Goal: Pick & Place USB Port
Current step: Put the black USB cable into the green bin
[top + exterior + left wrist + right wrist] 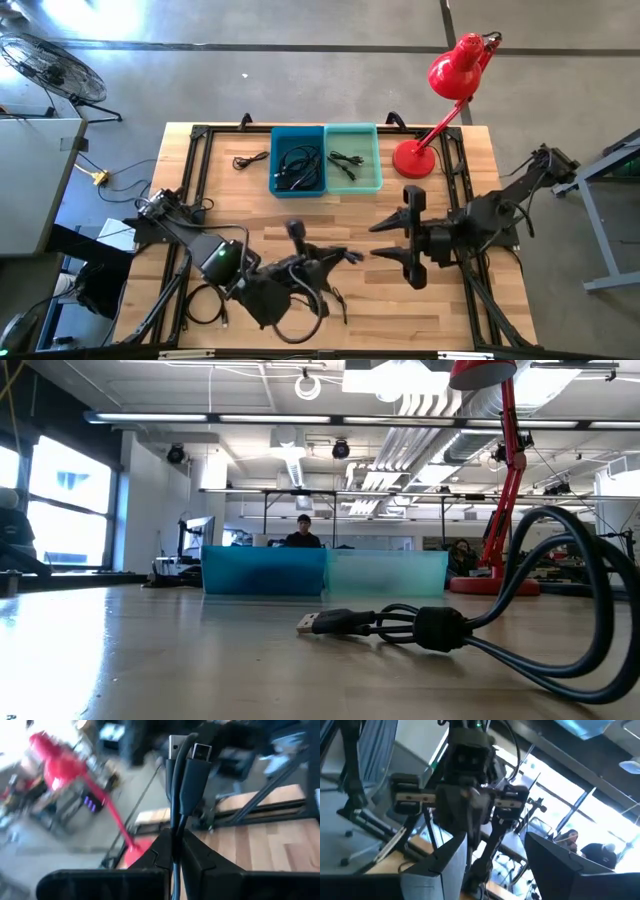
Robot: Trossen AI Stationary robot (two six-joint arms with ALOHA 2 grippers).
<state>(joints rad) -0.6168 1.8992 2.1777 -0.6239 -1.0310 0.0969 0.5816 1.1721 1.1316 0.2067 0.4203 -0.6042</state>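
The left wrist view shows the left pincer point(175, 851) clamped on a USB cable point(182, 780), while overhead the right pincer point(385, 238) gapes empty.

A black USB cable point(181, 790) was held pinched upright, both of its plug ends pointing up side by side, metal tips showing. Another black cable point(470, 625) lay coiled on the wood table point(150, 660), its USB plug flat. More cables were seen in the blue bin point(298, 160) and teal bin point(352, 157), set side by side.
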